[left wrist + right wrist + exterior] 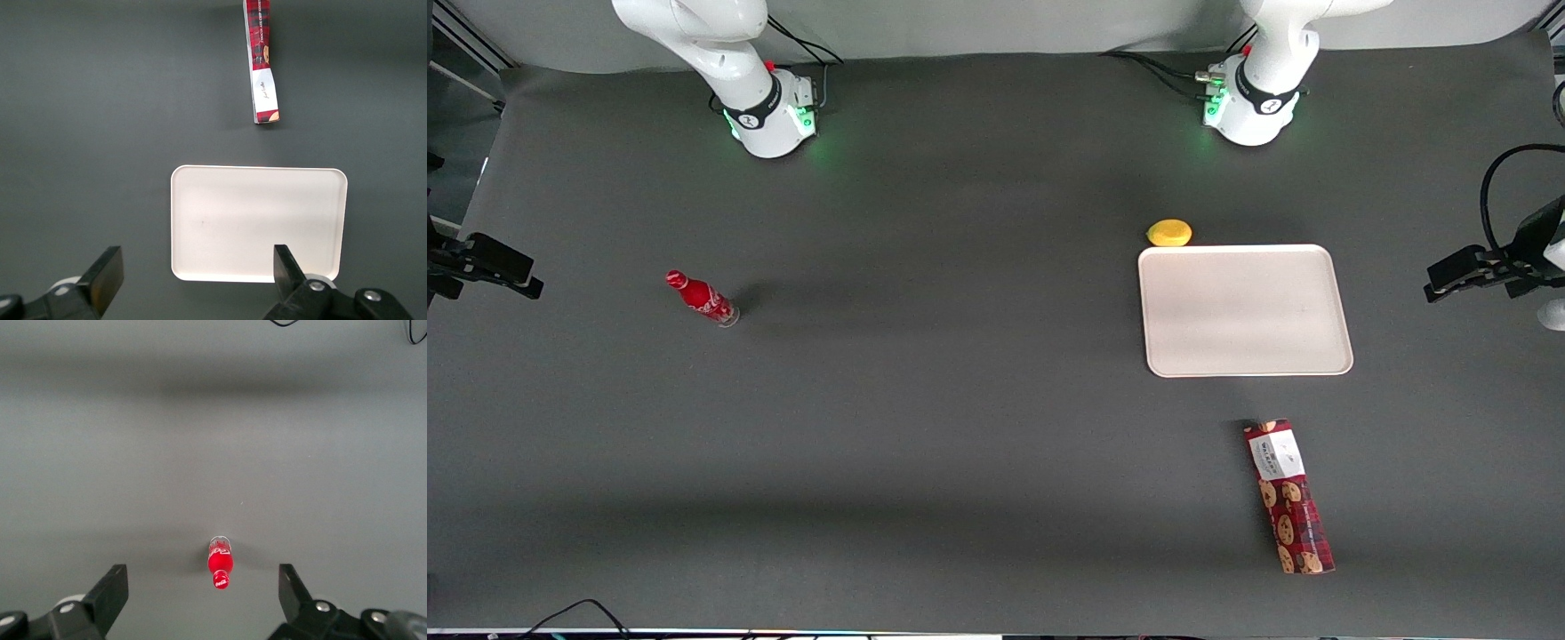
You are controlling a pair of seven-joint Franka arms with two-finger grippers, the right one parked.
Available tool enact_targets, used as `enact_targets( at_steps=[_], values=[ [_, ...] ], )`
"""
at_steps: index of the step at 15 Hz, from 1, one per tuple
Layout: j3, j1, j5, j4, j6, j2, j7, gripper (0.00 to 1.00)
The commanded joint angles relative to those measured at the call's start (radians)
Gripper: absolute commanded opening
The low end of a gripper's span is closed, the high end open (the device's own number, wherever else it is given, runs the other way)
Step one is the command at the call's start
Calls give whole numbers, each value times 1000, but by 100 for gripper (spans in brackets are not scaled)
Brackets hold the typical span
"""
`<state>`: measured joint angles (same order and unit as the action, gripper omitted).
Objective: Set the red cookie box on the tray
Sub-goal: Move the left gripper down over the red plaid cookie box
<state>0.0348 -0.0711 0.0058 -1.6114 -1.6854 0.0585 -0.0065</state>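
Observation:
The red cookie box (1288, 496) lies flat on the dark table, nearer to the front camera than the tray, with its white-label end pointing toward the tray. In the left wrist view the cookie box (261, 67) sits apart from the tray (259, 223). The cream-white tray (1243, 309) has nothing on it. My left gripper (1449, 271) hangs high at the working arm's end of the table, away from the box. The wrist view shows the gripper (197, 277) open and holding nothing, its fingers (107, 273) spread wide.
A yellow lemon (1168, 233) rests by the tray's rim, farther from the front camera than the tray. A small red bottle (701, 299) stands toward the parked arm's end of the table. The arm bases (1249, 102) stand at the table's back edge.

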Motion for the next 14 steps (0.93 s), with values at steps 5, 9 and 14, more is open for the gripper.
enact_targets(
  at_steps=[5, 9, 14],
  values=[
    [4, 2, -4, 39, -13, 43, 5, 100],
    [11, 13, -46, 203, -34, 223, -16, 100],
    [2, 100, -46, 546, -46, 584, -165, 100]
  ],
)
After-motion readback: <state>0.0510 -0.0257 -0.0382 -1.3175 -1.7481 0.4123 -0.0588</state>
